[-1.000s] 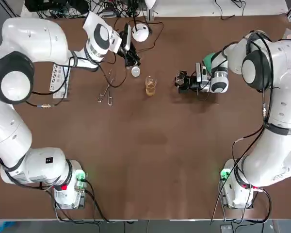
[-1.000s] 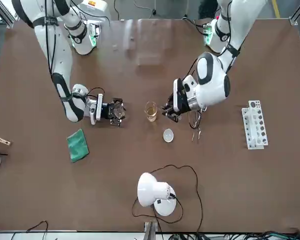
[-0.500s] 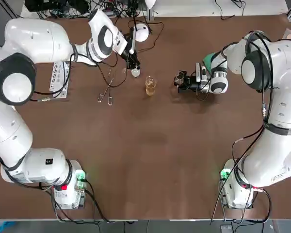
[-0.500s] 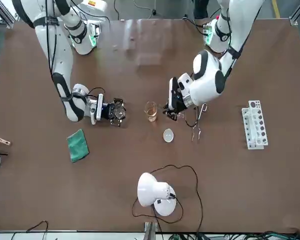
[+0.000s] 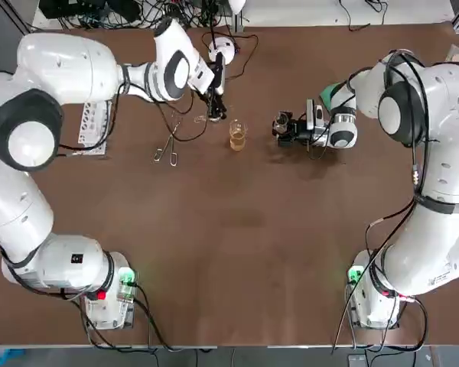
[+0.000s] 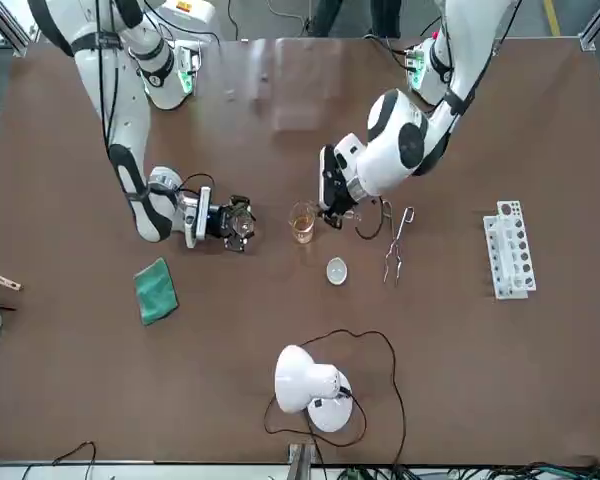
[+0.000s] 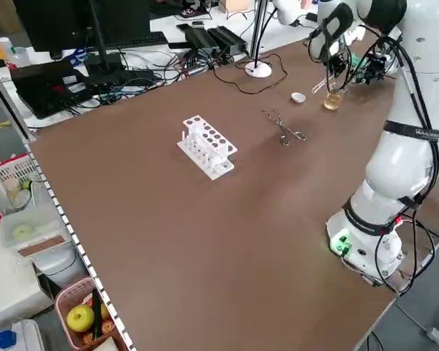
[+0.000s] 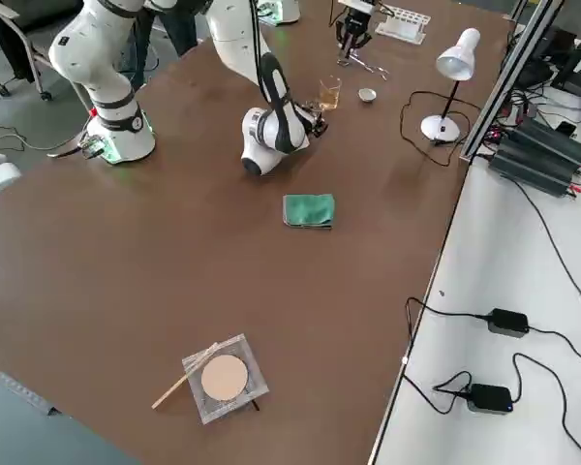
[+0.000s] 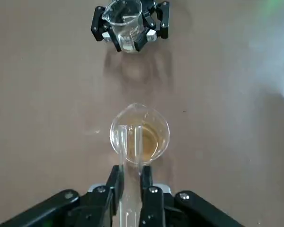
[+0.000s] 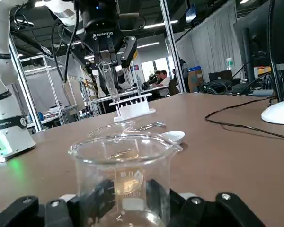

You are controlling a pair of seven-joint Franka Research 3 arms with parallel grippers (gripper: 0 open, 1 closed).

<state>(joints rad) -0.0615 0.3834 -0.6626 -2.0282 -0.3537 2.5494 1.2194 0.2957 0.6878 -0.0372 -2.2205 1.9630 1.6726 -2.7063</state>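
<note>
My left gripper (image 5: 216, 98) is shut on a clear glass test tube (image 9: 131, 156), held tilted just beside and above a small beaker of amber liquid (image 5: 238, 135). In the left wrist view the tube's lower end overlaps the rim of that beaker (image 9: 150, 137). In the front view the left gripper (image 6: 330, 205) hangs close to the amber beaker (image 6: 302, 222). My right gripper (image 5: 287, 130) is shut on an empty glass beaker (image 5: 281, 121) held above the table a short way to the right. The empty beaker (image 10: 123, 175) fills the right wrist view.
Metal tongs (image 5: 168, 147) and a white test tube rack (image 5: 92, 126) lie left of the beakers. A small white dish (image 6: 336, 269) and a white desk lamp (image 6: 310, 385) with its cable sit behind them. A green cloth (image 6: 155, 290) lies beyond the right gripper.
My left gripper has carried the tube slightly to the right, to just over the amber beaker. The right gripper and its beaker have barely shifted.
</note>
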